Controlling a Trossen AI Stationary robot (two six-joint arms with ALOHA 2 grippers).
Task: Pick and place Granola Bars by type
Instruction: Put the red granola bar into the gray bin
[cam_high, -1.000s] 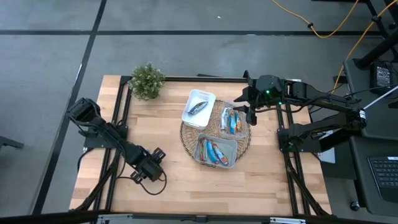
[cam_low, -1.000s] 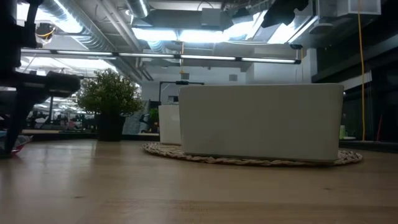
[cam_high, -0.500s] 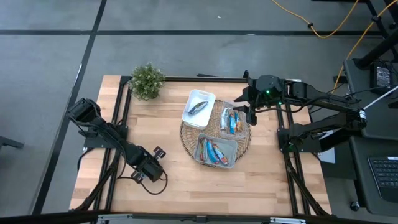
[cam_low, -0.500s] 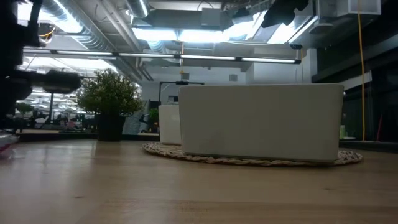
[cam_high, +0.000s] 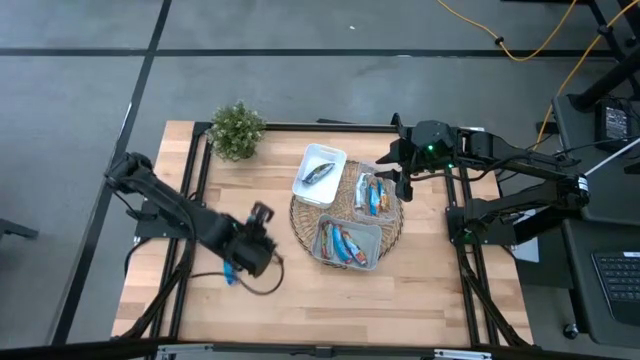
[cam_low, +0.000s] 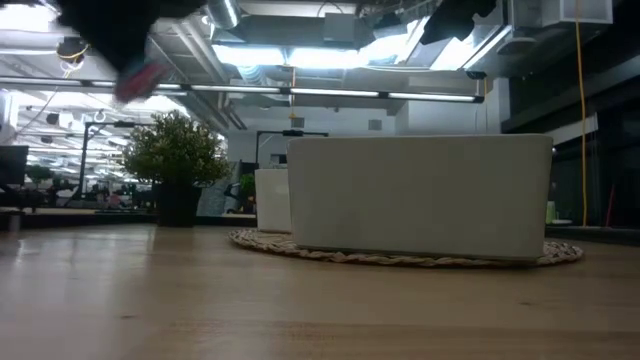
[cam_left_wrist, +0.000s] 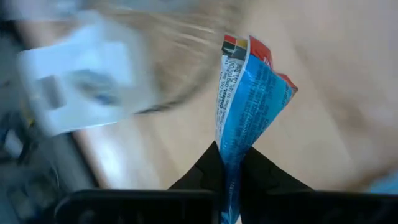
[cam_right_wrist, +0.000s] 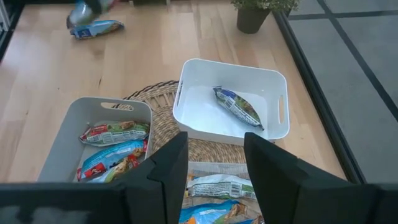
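Your left hand (cam_left_wrist: 231, 177) is pinching one end of a shiny blue-and-red wrapped granola bar (cam_left_wrist: 247, 102) above the wooden tabletop (cam_high: 300, 270), left of the woven mat; the bar's long axis is pointing away from the fingers. Held so near its end, it may slip or swing. Your right hand (cam_right_wrist: 214, 158), fingers parted and empty, is waiting over the bins.

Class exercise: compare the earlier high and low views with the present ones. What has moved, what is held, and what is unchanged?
The left gripper, shut on a blue-wrapped granola bar, has lifted off the wooden table and swung toward the round woven mat. The right gripper, open above the mat, and the bars in the three bins have not moved.
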